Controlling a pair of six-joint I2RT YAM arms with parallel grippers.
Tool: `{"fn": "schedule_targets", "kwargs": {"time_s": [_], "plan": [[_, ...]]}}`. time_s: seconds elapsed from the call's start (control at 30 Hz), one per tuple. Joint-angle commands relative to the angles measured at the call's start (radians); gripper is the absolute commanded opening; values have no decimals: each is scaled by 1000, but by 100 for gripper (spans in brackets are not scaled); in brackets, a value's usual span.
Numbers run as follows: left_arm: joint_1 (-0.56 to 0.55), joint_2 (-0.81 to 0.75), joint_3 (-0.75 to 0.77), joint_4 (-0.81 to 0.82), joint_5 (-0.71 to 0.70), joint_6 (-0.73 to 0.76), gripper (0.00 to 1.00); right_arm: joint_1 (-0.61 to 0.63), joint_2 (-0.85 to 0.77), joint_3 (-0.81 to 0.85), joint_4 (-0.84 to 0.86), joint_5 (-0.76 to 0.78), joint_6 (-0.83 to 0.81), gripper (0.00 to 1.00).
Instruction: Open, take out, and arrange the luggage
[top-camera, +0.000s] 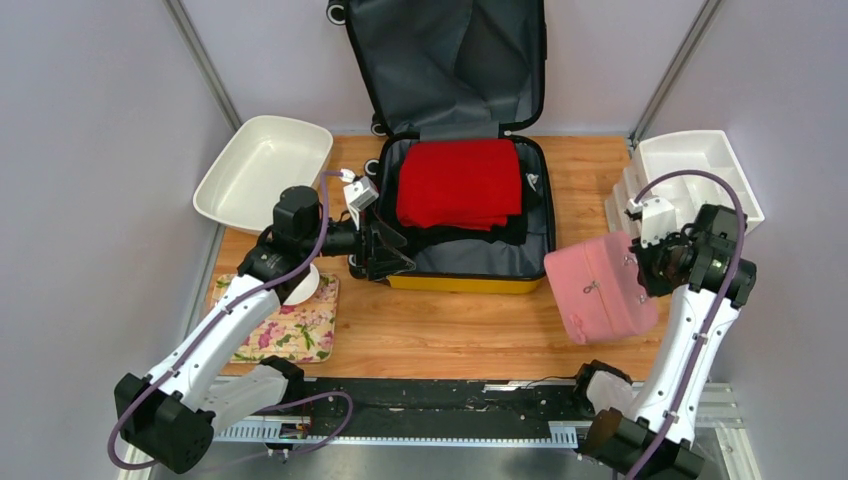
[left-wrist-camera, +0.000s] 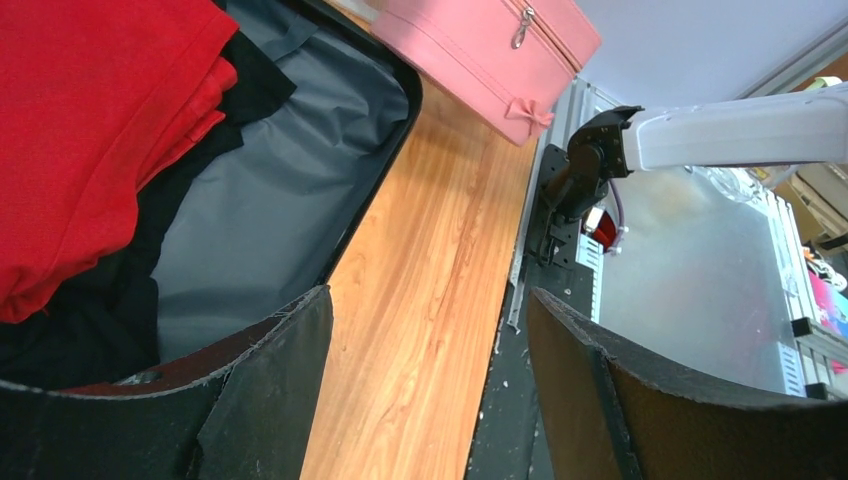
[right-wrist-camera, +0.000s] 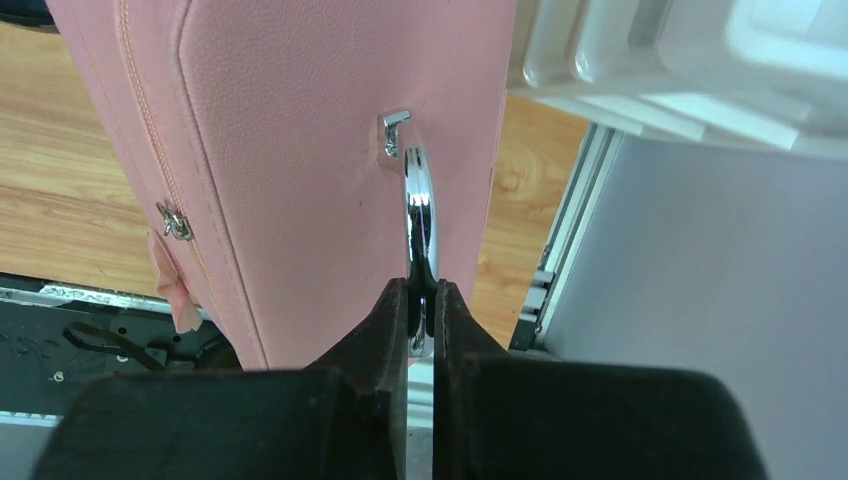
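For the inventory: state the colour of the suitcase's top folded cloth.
The folded cloth is red; clearest in top external view.

The wooden worktop (top-camera: 450, 330) is being closed in by pale grey walls (top-camera: 90, 150) on three sides. Metal posts (top-camera: 205, 60) are being seen in the back corners. The near edge is being lined by a black strip (top-camera: 450, 395) and a silver rail (top-camera: 400, 436). It is all being lit softly.

The left arm (top-camera: 215, 325) and right arm (top-camera: 685, 340) have white links and black joints. A purple cable (top-camera: 324, 205) loops along each. The left hand (top-camera: 392, 250) has black wedge fingers (left-wrist-camera: 265, 400) with rough edges; the right hand (right-wrist-camera: 422, 292) is black too.
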Motion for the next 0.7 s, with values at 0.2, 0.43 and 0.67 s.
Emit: {"fn": "schedule_targets", "kwargs": {"time_s": [0.2,0.43,0.67], "plan": [[5,-26,-28,46,-5,29,79,-123,52,287,-246,-261,-45,0],[5,-25,-28,50,-8,35,80,-162,52,212,-213,-100,-85,0],[5,-22,-23,49,-8,35,80,-213,37,89,-162,-42,-112,0]]}}
